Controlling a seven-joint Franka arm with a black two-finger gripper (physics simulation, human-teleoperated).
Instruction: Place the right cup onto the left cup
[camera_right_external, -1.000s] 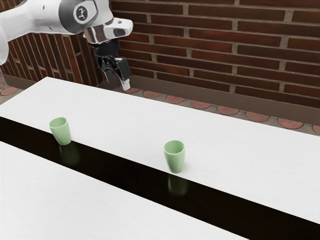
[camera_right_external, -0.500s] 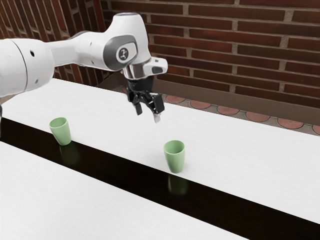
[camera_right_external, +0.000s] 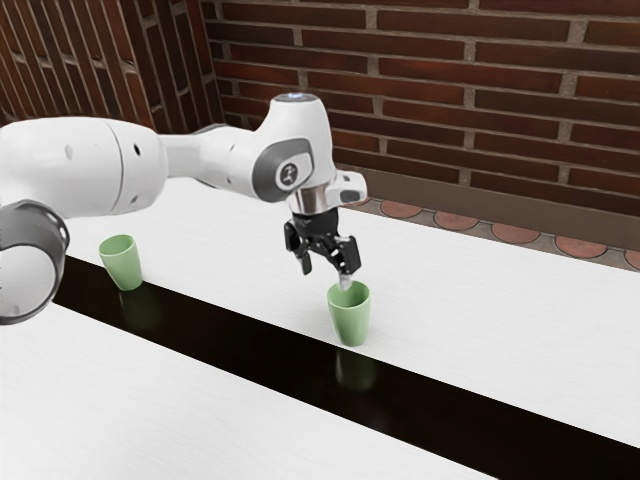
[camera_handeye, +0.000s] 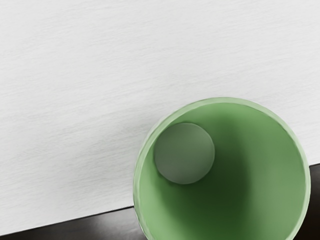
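My gripper (camera_right_external: 326, 278) hangs with its fingers spread apart, close above and beside the rim of the cup at the exterior view's right (camera_right_external: 350, 318). That green cup stands upright on the table at the edge of the dark strip. In the wrist view I look down into the open mouth of a green cup (camera_handeye: 272, 165), its round bottom visible inside. A matching green cup (camera_right_external: 122, 264) stands upright towards the exterior view's left, well apart from the first. Nothing is held between the fingers.
The white table (camera_right_external: 490, 310) has a glossy dark strip (camera_right_external: 240, 341) running across it. Behind the table rises a brick wall (camera_right_external: 480, 90). My arm's large links extend over the table at the exterior view's left, near the left cup.
From above the table's far edge, my hand has come towards the exterior view's right and down to the right cup. Both cups have stayed where they were.
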